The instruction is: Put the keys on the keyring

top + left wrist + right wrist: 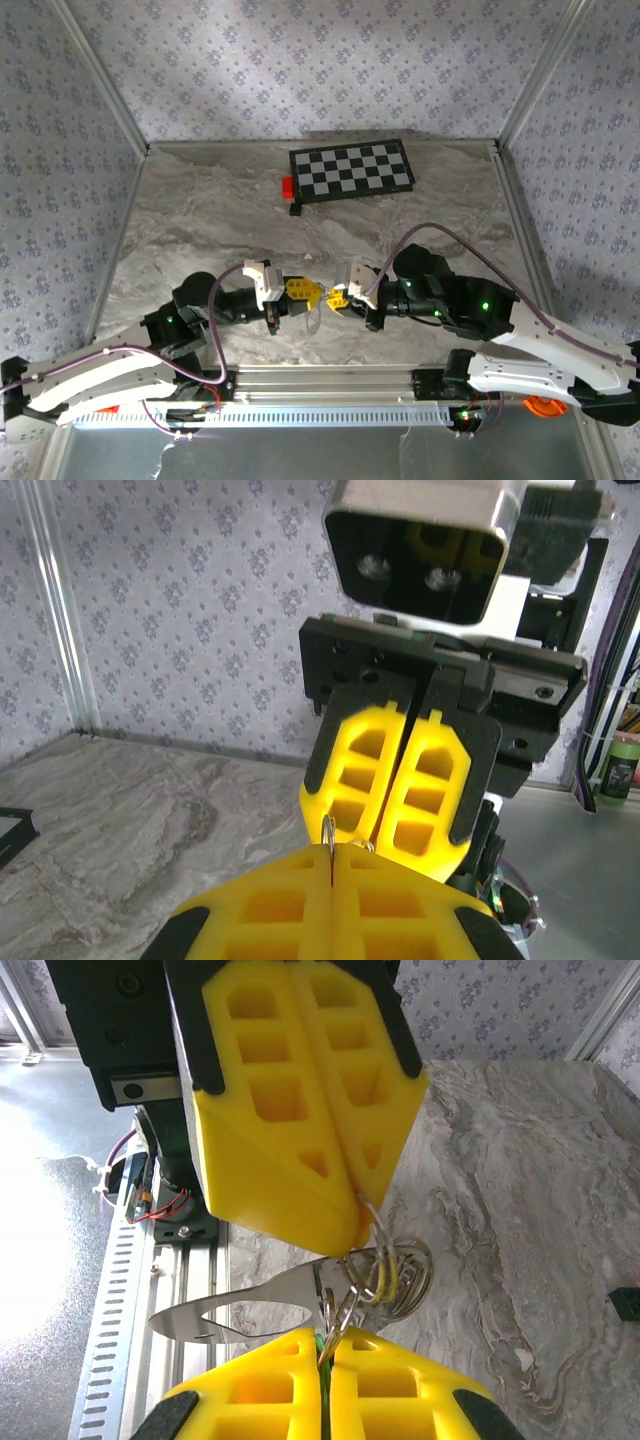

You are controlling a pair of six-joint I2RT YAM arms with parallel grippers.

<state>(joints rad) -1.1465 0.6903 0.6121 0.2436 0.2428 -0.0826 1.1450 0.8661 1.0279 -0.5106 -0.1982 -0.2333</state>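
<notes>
On the arms' side of the checkerboard (352, 170), above the counter (200, 220), the left pincer (305, 292) pinches the keyring (400, 1270) by its wire. The right pincer (337, 298) looks clamped on a key's green-tag end, with the key (230, 1312) against the coils. Best hold the ring steady and work the key along the split slowly

No legible text or markings

Two tools (312, 294) (332, 300), one keyring (405, 1270), one key (240, 1310), one checkerboard (352, 170).
</notes>
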